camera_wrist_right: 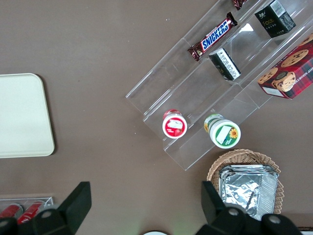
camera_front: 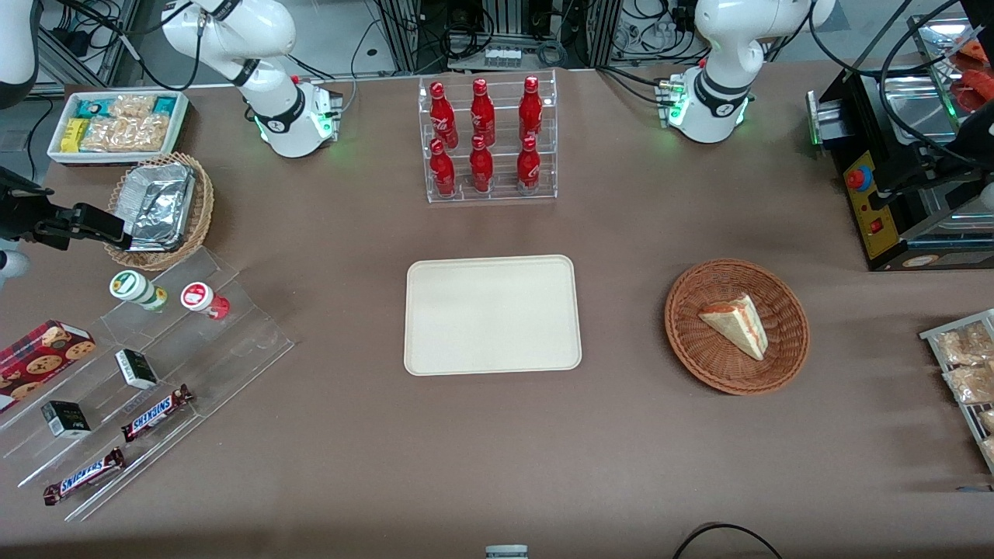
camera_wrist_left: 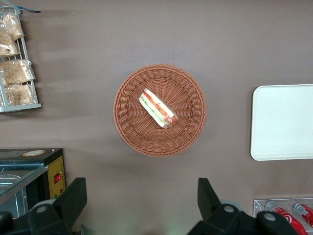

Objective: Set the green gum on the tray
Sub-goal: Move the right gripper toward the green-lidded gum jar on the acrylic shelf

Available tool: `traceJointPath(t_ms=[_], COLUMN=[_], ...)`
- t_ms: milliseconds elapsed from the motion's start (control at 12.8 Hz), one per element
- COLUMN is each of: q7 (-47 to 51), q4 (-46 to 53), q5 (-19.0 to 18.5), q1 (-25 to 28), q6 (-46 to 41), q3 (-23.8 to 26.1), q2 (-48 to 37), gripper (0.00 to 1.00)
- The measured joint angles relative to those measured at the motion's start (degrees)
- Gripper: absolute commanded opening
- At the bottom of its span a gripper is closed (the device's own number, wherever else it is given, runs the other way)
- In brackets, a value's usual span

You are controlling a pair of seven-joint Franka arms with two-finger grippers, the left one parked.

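The green gum (camera_front: 136, 289) stands upright on the top step of a clear acrylic riser (camera_front: 194, 349), beside a similar red-and-white bottle (camera_front: 200, 298). In the right wrist view the green gum (camera_wrist_right: 224, 133) shows its white lid with a green rim and a yellowish mark. The cream-beige tray (camera_front: 491, 314) lies flat and bare at the table's middle; it also shows in the right wrist view (camera_wrist_right: 19, 115) and the left wrist view (camera_wrist_left: 283, 122). My gripper (camera_front: 93, 225) hangs open and empty high above the table, farther from the front camera than the green gum, its fingers (camera_wrist_right: 78, 203) spread wide.
A wicker basket with a silver foil tray (camera_front: 159, 206) sits beside the gripper. The riser also holds Snickers bars (camera_front: 155, 411), small dark boxes (camera_front: 136, 369) and a cookie box (camera_front: 43, 353). A rack of red bottles (camera_front: 485, 140) and a basket with a sandwich (camera_front: 736, 326) flank the tray.
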Motion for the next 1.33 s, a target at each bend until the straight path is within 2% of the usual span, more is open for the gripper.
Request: traceJointPath(t_ms=[706,1020,1333], q7=[-1.14,-9.46,-22.96], q4=[-0.58,-7.81,-18.48], q5=[0.0,0.0,-0.06], q1=[-0.02,-0.2,-0.93], q6=[-0.15,3.2,9.7], q3=[0.0,-0.35,-2.4], q2=[-0.09,-2.84,-7.33], gripper=[1.0,0.99,0.99])
